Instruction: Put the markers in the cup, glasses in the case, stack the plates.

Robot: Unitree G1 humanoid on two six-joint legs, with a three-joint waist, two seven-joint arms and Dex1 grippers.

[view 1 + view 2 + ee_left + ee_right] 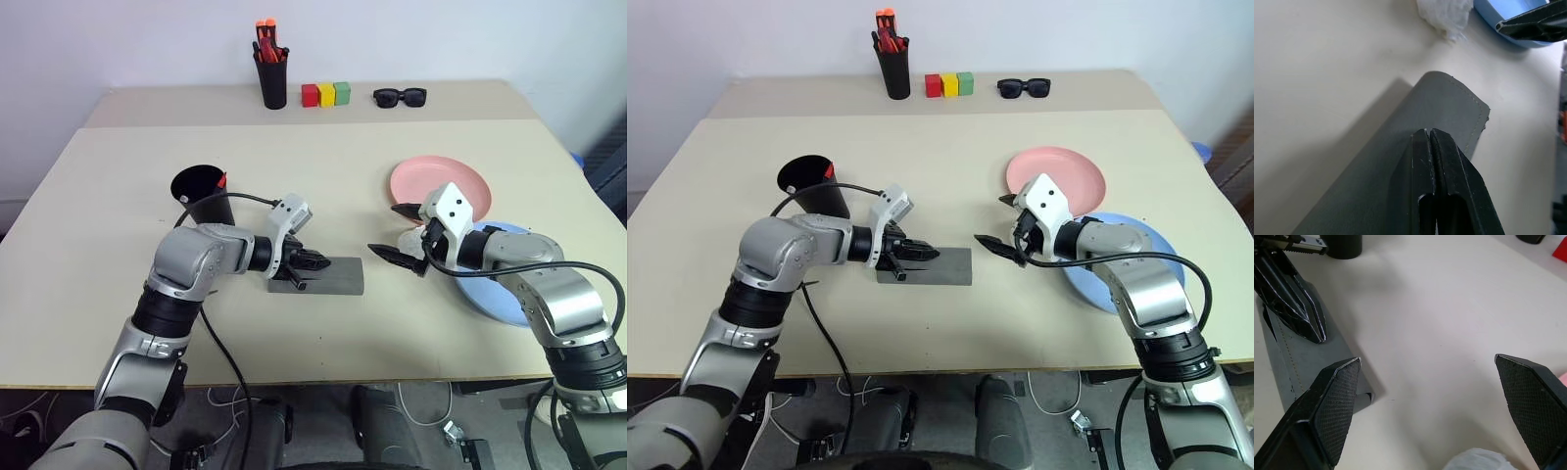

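Observation:
The grey case [338, 279] lies closed on the table in front of me. My left gripper [323, 260] is shut with nothing between its fingers, its tips over the case's lid [1400, 147]; I cannot tell whether they touch it. My right gripper [385, 228] stands wide open just right of the case, above a crumpled white thing on the table. Behind that gripper lies the pink plate [441, 186], and the blue plate [500, 294] sits partly under my right forearm. The wide black cup [203, 196] stands to the left with a marker's red tip [222, 180] at its rim. The glasses are hidden.
At the table's back stand a tall black pen cup [271, 73] with orange and red pens, three coloured blocks [326, 94] and black sunglasses [400, 96]. The table's front edge runs well below the case.

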